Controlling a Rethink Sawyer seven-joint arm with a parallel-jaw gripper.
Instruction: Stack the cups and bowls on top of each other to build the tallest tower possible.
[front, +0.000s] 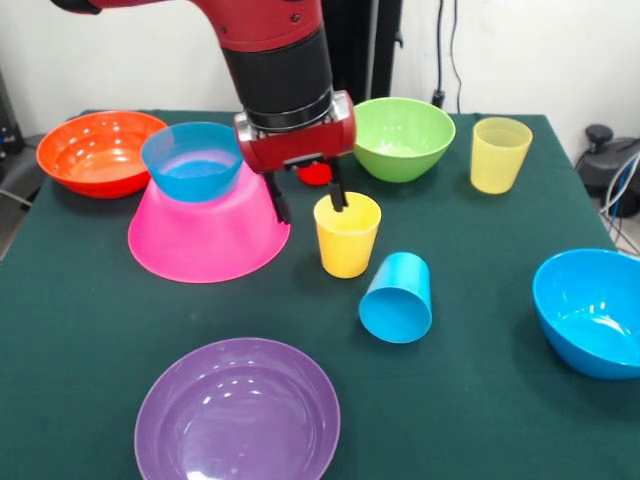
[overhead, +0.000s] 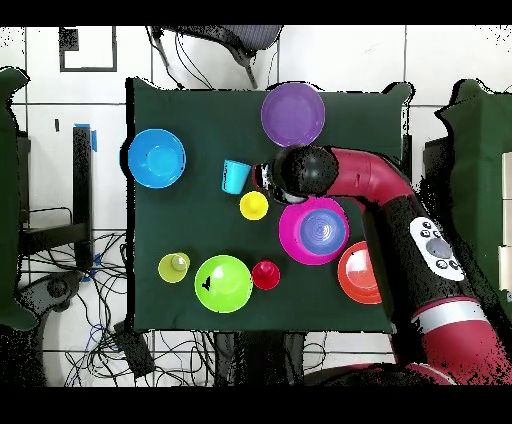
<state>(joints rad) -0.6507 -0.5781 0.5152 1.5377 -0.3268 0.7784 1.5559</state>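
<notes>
- We see the pincer (front: 310, 203) low over the green surface (front: 480, 400), spread wide and holding nothing. One dark finger (front: 339, 192) hangs above the rim of the opaque yellow cup (front: 346, 238); the other hangs outside it, next to the pink bowl (front: 205, 235).
- The opaque yellow cup stands upright, mouth up, just beside the pink bowl.
- The tower so far: pink bowl upside down on the surface, small blue bowl (front: 193, 160) sitting mouth-up on its base.
- We mark the orange bowl (front: 100, 152) mouth-up on the surface behind the pink bowl, close to it; touching or not, we cannot tell.
- Blue cup (front: 397, 298) lies tipped on its side near the opaque yellow cup, open end facing the camera in the front view.
- Purple bowl (front: 237, 412) sits mouth-up at the front edge, well apart from the rest.
- Medium blue bowl (front: 592, 310) is mouth-up at the right edge of the front view, partly cut off.
- Green bowl (front: 403, 137) is mouth-up just beside the arm's wrist in the front view.
- Pale yellow cup (front: 499, 154) stands upright near the green bowl, apart from it.
- Red cup (overhead: 265, 274) is mostly hidden behind the pincer in the front view; overhead we see it upright just beside the green bowl.
</notes>
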